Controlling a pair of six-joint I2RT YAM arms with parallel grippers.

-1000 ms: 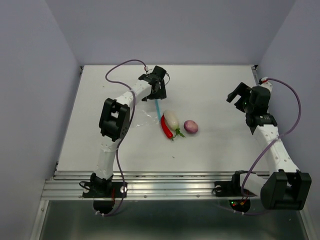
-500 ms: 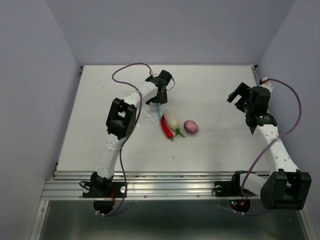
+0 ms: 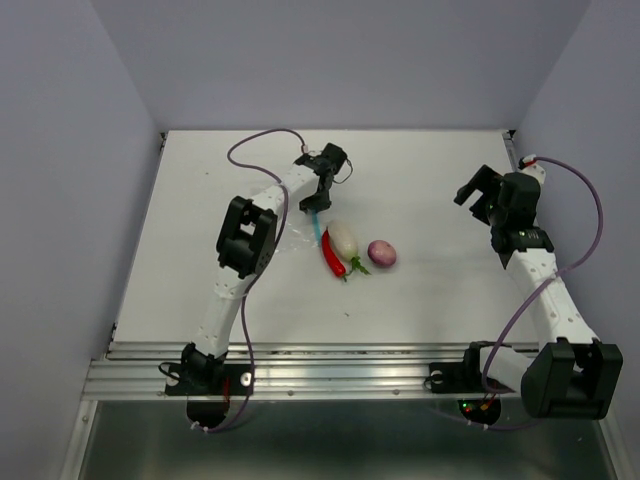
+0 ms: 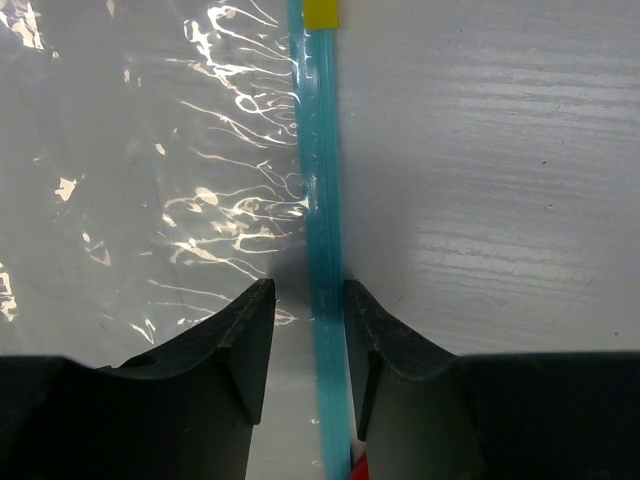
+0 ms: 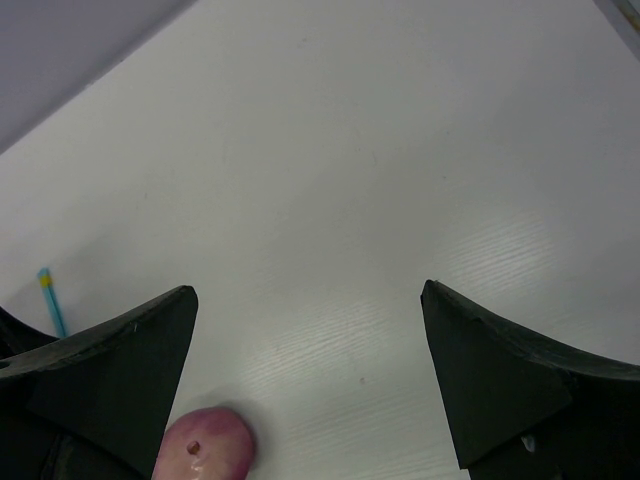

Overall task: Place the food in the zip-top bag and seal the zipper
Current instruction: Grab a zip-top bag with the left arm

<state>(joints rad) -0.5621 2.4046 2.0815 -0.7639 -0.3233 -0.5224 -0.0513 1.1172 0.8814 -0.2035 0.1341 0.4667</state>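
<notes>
Right, the main risk as I see it: the L gripper pinches both lips of the zipper together, so the mouth never opens. The zip-top bag is thin and crinkly and lies flat on the counter. Any sideways pull prob drags the whole thing instead of parting it. The fingers could also bump the red chili, whose tip shows just below them in the wrist view.

L gripper is half-parted, one finger each side of the blue strip. There's a sliver of gap on the bag side, so I read it as not clamped yet. The yellow tab sits at the strip's far end, well ahead of the fingers.

All food is outside the bag, right of the zipper: the white veg touching the chili, the purple ball just beside them.

R gripper is spread wide and empty, well apart on the right side, w/ the ball near its left finger in its own cam.
</notes>
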